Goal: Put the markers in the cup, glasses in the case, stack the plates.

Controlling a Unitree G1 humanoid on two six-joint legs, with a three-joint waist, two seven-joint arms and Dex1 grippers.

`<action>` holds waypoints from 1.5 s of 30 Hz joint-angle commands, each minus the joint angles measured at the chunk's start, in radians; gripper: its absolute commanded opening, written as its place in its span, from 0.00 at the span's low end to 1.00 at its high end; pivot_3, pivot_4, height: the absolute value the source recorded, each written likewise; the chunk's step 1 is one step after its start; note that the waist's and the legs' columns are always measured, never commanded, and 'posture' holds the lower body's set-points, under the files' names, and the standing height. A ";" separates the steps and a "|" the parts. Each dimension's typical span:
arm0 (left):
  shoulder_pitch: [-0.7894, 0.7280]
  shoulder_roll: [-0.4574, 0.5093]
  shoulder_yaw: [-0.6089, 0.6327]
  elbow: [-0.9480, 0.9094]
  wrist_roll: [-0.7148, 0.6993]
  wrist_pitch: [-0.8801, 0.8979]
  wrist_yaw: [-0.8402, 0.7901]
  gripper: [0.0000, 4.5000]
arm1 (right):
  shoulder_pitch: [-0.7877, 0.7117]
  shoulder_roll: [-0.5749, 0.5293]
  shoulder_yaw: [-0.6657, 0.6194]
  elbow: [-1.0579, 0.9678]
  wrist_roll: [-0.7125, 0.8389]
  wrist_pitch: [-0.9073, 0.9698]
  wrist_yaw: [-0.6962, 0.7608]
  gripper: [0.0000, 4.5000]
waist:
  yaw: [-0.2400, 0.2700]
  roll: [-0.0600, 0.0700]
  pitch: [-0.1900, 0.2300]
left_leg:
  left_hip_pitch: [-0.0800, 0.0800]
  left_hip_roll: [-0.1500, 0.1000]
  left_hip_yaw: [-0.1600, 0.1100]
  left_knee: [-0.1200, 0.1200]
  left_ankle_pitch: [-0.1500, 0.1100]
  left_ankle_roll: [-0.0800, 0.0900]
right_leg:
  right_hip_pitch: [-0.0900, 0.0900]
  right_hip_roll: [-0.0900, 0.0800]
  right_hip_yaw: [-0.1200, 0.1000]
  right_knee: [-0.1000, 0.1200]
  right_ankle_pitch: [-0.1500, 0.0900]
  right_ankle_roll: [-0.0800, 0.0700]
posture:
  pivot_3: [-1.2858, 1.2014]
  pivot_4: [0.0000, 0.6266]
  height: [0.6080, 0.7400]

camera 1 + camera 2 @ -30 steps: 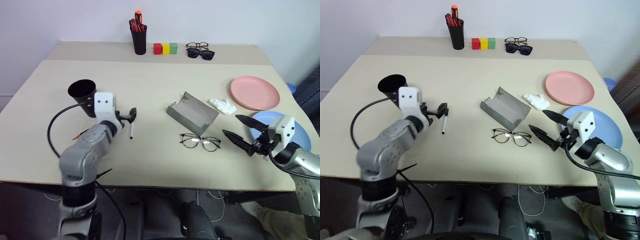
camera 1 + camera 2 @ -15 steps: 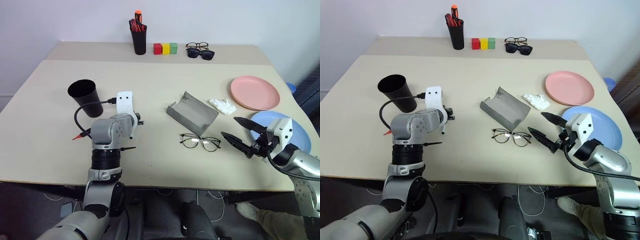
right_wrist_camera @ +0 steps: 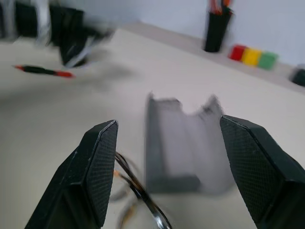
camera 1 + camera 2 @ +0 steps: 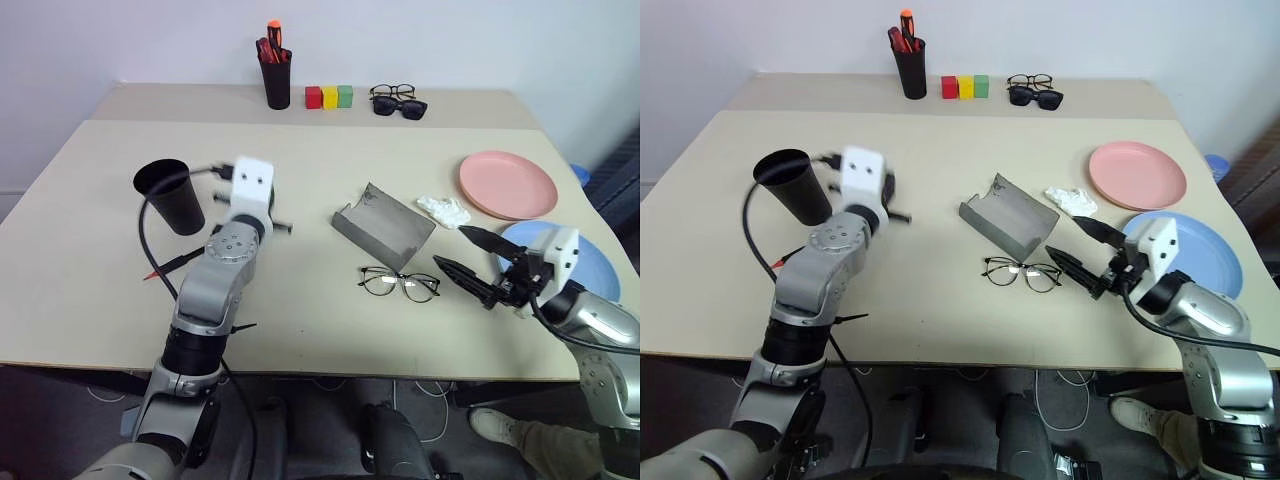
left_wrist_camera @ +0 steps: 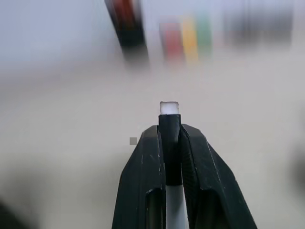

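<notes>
Beside the black cup (image 4: 168, 194), left tool (image 5: 170, 143) clamped on white marker (image 5: 169, 109), right tool (image 3: 171, 167) spread wide, no legible writing.

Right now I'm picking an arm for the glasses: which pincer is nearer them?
Right. The right pincer hovers just beside the glasses; the left pincer is across the table by the cup.

white marker (image 5: 170, 143): pinched in left gripper (image 5: 170, 157) | red-capped marker (image 4: 170, 265): flat beside upright black cup (image 4: 170, 196) | glasses (image 4: 400, 284): before open grey case (image 4: 385, 226) | pink plate (image 4: 508, 184), blue plate (image 4: 590, 262): unstacked
</notes>
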 commanded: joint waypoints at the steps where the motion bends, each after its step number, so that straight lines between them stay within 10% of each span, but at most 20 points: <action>1: -0.050 -0.052 0.106 0.119 0.071 -0.282 0.173 0.00 | -0.078 0.019 0.039 -0.014 0.050 0.031 0.022 0.77 | 0.000 0.000 0.000 | 0.000 0.000 0.000 0.000 0.000 0.000 | 0.000 0.000 0.000 0.000 0.000 0.000 | 0.52 0.24 1.00; 13: -0.187 0.135 0.171 0.508 0.289 -0.513 0.366 0.00 | -0.286 0.109 0.177 0.080 -0.006 0.006 0.055 0.77 | 0.003 -0.001 0.000 | -0.001 -0.001 0.000 0.000 0.000 0.000 | 0.000 0.001 -0.001 0.001 0.005 0.010 | 0.52 0.24 1.00; 37: -0.157 0.145 0.180 0.745 0.278 -0.658 0.384 0.00 | -0.256 0.099 0.158 0.046 -0.006 0.015 0.024 0.77 | -0.002 -0.001 0.000 | 0.000 0.000 0.000 0.000 0.001 0.000 | 0.000 0.001 -0.001 0.003 0.005 0.011 | 0.52 0.24 1.00; 43: -0.075 0.117 0.173 0.651 0.207 -0.740 0.266 0.72 | -0.253 0.102 0.160 0.062 -0.013 0.003 0.030 0.77 | -0.002 -0.001 0.000 | 0.000 0.000 0.000 0.000 0.001 0.000 | 0.000 0.001 -0.001 0.003 0.005 0.011 | 0.52 0.24 1.00; 45: -0.023 0.096 0.166 0.542 0.122 -0.744 0.156 0.72 | -0.253 0.106 0.161 0.068 -0.017 -0.002 0.029 0.77 | -0.002 -0.001 0.000 | 0.000 0.000 0.000 0.000 0.001 0.000 | 0.000 0.001 -0.001 0.003 0.005 0.011 | 0.52 0.24 1.00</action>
